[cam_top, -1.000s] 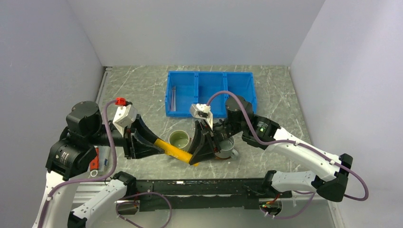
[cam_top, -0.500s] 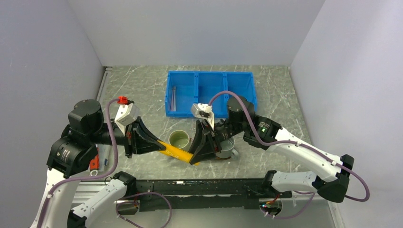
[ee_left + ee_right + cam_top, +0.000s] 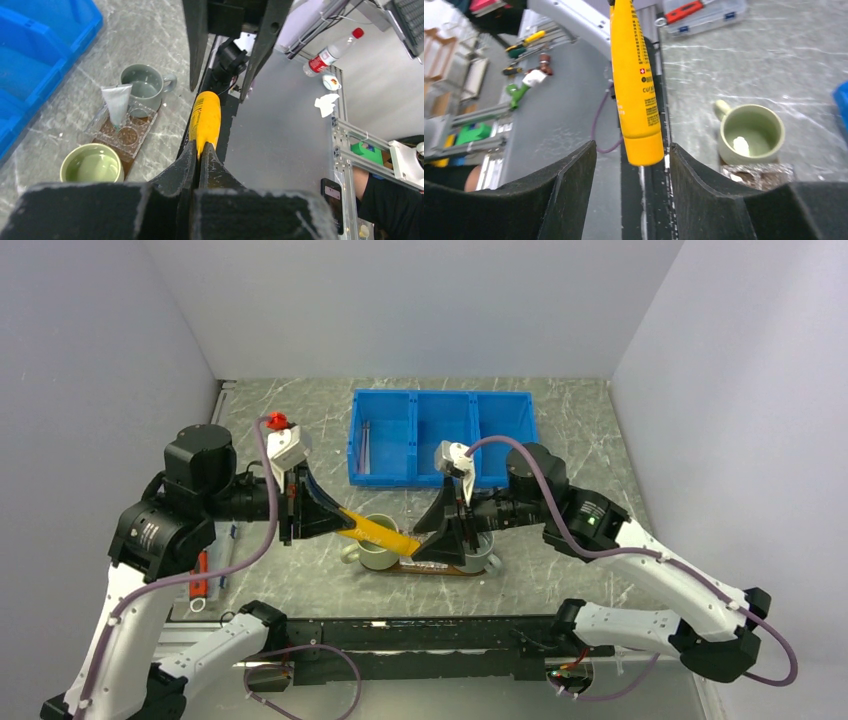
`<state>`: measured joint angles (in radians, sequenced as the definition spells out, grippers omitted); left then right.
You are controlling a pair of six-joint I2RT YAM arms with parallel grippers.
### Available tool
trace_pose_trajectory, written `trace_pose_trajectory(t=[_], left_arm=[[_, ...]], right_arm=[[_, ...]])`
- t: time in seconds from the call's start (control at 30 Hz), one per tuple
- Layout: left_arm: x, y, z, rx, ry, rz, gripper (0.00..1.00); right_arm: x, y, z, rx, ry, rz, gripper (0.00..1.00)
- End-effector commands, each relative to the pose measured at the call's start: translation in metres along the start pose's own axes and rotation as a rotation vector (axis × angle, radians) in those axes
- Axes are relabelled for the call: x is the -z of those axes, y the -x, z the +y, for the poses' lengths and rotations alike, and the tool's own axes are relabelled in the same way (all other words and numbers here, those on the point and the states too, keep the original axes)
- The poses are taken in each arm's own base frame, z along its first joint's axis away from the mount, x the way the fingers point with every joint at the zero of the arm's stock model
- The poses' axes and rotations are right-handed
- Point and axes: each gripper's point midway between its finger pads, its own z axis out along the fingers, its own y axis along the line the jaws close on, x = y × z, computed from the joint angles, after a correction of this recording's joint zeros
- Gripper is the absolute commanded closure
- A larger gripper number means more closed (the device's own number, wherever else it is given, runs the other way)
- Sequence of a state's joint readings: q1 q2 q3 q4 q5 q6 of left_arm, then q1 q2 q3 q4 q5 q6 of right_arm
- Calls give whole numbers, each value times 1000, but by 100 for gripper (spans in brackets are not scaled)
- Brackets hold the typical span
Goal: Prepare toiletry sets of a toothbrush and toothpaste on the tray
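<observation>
Toothpaste tube (image 3: 207, 117), yellow: was pinched at its flat end by tight-closed left gripper (image 3: 199, 148); right gripper (image 3: 632, 146) stood spread around far end, untouching.

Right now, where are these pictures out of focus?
Left wrist view: the left end effector, near the lens, is blurred. Right wrist view: the yellow tube has readable print; the right end effector is soft. Top external view: sharp.
</observation>
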<state>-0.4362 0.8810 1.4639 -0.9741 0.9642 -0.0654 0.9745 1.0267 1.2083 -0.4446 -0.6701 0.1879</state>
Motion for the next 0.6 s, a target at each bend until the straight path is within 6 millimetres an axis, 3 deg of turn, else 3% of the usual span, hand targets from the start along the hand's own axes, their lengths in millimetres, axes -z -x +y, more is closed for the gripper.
trace_pose_trajectory(t=[0.0, 0.17, 0.57], left_arm=[[1, 6, 11, 4, 70, 4, 100], [-4, 7, 22, 66, 96, 21, 100], [-21, 1, 43, 302, 129, 52, 100]], right_arm=[[23, 14, -28, 56, -236, -39, 42], [21, 22, -31, 88, -245, -60, 37], [-11, 44, -37, 242, -232, -112, 31]])
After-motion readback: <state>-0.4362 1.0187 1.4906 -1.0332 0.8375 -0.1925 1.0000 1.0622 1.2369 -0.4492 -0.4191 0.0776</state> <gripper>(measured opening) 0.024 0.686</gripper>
